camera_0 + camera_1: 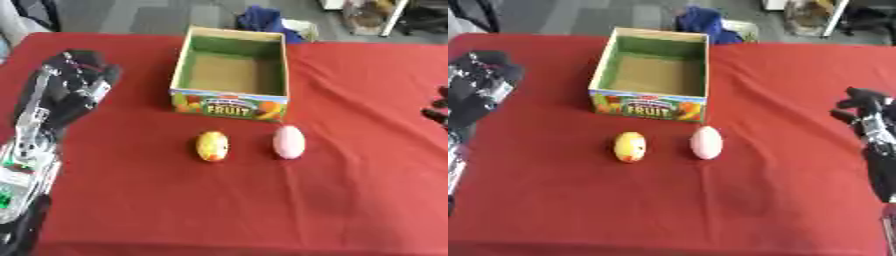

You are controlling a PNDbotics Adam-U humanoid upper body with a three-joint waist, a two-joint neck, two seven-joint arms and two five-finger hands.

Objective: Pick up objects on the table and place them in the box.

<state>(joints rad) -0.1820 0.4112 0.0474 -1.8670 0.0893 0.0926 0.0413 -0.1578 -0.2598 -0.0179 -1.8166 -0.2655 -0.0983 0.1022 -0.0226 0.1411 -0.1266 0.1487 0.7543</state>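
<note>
Fingers of the left hand [74,80], at the left edge of the frame over the red table [350,200], look bent together and hold nothing, while those of the right hand [868,117], at the right edge, are too blurred to tell. At upper centre stands the open box [229,107] marked FRUIT. Just below it in mid-frame lie a yellow egg shape [212,145] and a pink egg shape [289,142], side by side but apart, well clear of both hands.

Black left robot hand [74,82] on a silver forearm with green markings; right robot hand [868,117] also black.
</note>
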